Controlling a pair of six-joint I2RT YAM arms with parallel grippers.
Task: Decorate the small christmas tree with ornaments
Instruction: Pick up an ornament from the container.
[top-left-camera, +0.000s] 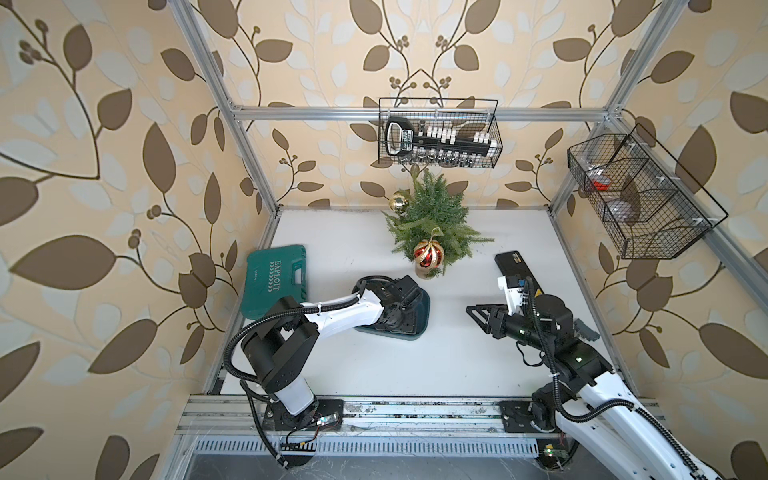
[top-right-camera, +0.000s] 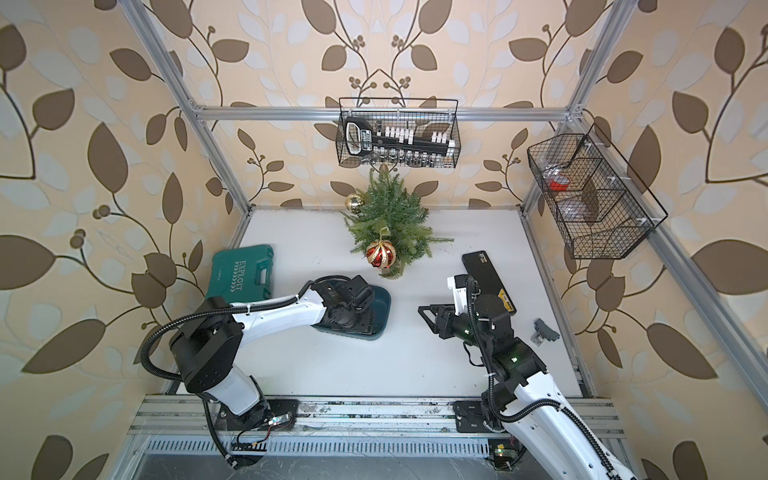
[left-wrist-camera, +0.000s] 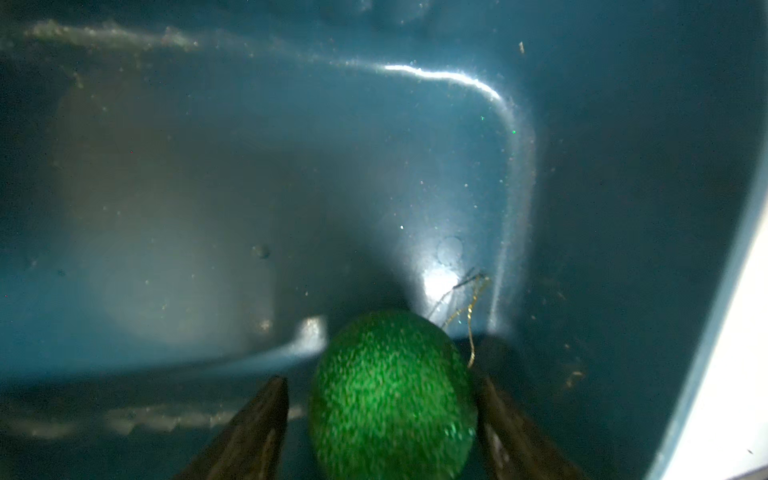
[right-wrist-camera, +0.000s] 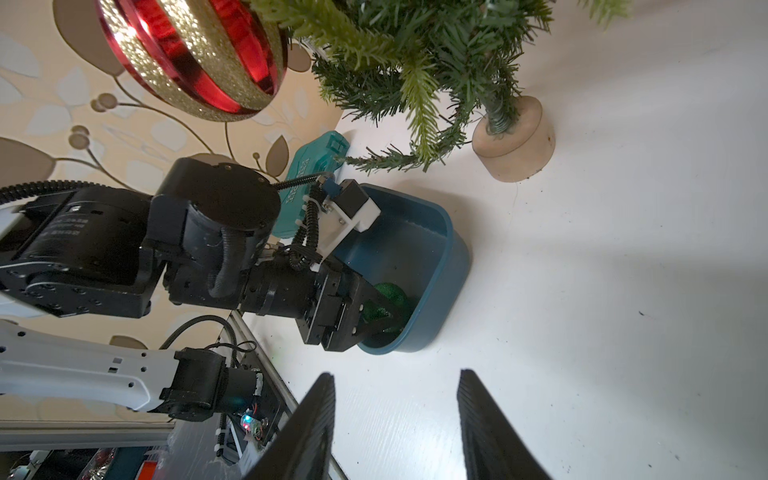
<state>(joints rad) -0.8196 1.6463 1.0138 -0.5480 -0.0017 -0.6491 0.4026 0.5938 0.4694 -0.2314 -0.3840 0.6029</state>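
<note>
Down in the blue tub (left-wrist-camera: 623, 166), the left gripper (left-wrist-camera: 382, 376) straddles the green bauble (left-wrist-camera: 392, 395), its loop (left-wrist-camera: 471, 324) pointing ahead of jaws not clearly pinching it, while the right gripper (right-wrist-camera: 395, 374) hangs open and empty, well apart.

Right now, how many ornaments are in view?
3. The gold ornament hangs at the small christmas tree's far left; the red-and-gold ornament on its near side; the green ornament in the blue tub, between the left gripper's fingers. Branches may hide more.
</note>
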